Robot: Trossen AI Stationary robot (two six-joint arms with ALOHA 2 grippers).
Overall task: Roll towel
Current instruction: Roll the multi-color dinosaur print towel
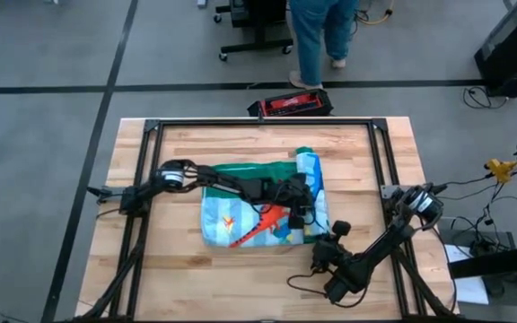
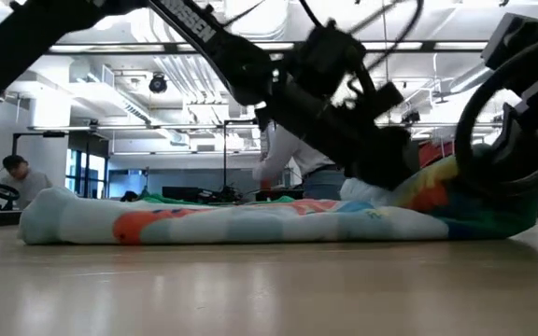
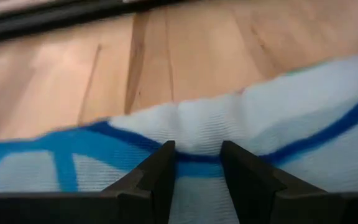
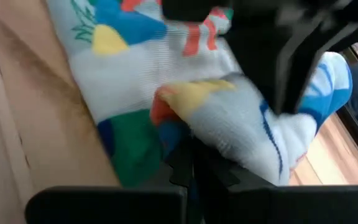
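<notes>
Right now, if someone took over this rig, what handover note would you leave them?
Left claw: reached across to the towel's right end, fingers part open with a fold of cloth between them.
Right claw: shut, at the towel's near right corner, touching the cloth.
Towel: mid-table, folded flat, its right end bunched into the start of a roll.
Done: first turn at the right end.
Left: roll the flat remainder leftward.
</notes>
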